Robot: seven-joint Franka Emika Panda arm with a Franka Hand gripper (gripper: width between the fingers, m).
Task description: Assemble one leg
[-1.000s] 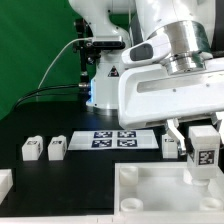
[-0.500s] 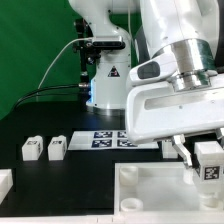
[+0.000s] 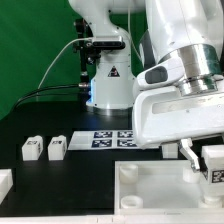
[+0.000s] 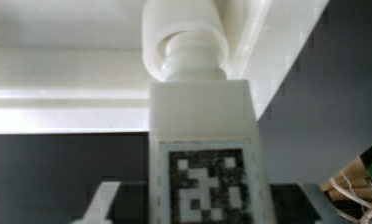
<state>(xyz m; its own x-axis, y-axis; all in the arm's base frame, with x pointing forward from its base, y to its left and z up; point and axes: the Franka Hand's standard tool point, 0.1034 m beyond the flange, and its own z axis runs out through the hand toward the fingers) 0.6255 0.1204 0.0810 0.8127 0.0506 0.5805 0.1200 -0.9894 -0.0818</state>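
Pincer (image 3: 207, 160) is seen clamped on the leg (image 3: 213, 166), which is held upright over the exterior view's right end of the white panel (image 3: 150, 192), tag facing out. In the wrist view the leg (image 4: 201, 130) is gripped at its sides, its round peg (image 4: 186, 55) pointed at the panel (image 4: 76, 50). Whether it is seated in a socket cannot be told. Two round corner sockets are shown at the panel's other end. A spare leg (image 3: 32, 148) and a second spare leg (image 3: 57, 147) are lying on the bench (image 3: 90, 165), near the marker board (image 3: 115, 138).
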